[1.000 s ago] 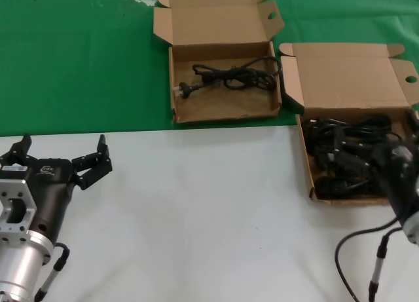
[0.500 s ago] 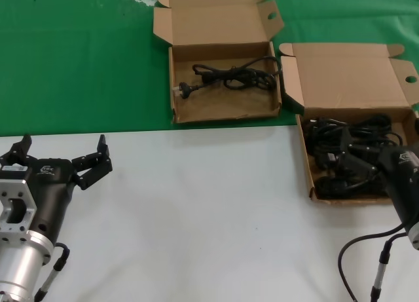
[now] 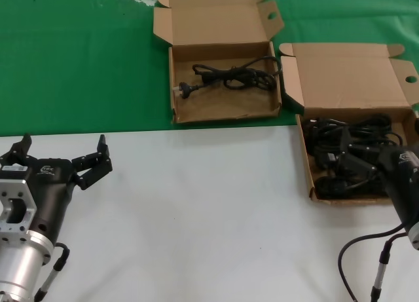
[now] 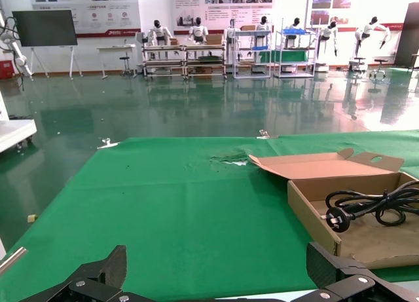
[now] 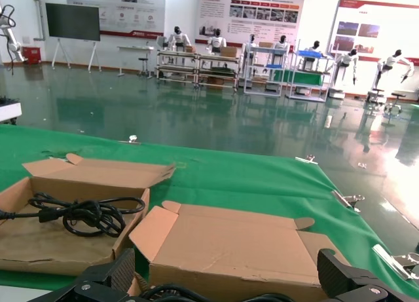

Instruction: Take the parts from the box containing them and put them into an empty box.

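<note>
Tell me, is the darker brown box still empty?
No. The darker brown box lies open, lid folded back, and one black power cord rests coiled inside it, its plug toward the robot's left.

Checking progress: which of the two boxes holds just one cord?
The darker brown box, farther back on the green cloth, holds one cord; the lighter tan box is piled full.

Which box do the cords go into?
Find the green cloth at the table's far side. Two open cardboard boxes lie along its near edge; take the darker box, lying wholly on the green. It holds one cord, whereas its lighter neighbour is heaped with cords under the right hand.
</note>
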`<action>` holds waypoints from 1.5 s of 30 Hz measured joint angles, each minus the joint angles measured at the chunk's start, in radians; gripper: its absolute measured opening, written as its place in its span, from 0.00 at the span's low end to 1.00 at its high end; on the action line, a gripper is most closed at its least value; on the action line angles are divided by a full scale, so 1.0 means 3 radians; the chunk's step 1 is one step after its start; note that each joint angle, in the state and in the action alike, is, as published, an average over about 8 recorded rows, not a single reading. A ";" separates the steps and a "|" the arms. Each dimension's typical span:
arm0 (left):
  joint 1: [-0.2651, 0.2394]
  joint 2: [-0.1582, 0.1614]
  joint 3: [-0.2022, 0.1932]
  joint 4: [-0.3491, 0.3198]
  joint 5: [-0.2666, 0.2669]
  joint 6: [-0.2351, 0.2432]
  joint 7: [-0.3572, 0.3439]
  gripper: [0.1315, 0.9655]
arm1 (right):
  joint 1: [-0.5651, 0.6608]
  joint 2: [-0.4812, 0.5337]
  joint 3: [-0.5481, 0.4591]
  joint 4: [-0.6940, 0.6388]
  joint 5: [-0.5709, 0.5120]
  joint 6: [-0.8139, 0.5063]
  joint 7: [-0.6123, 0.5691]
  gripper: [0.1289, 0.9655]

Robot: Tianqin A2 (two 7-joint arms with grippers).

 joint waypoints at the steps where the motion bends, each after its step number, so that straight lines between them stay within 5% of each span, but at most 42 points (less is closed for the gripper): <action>1: 0.0000 0.0000 0.0000 0.0000 0.0000 0.0000 0.0000 1.00 | 0.0000 0.0000 0.0000 0.0000 0.0000 0.0000 0.0000 1.00; 45: 0.0000 0.0000 0.0000 0.0000 0.0000 0.0000 0.0000 1.00 | 0.0000 0.0000 0.0000 0.0000 0.0000 0.0000 0.0000 1.00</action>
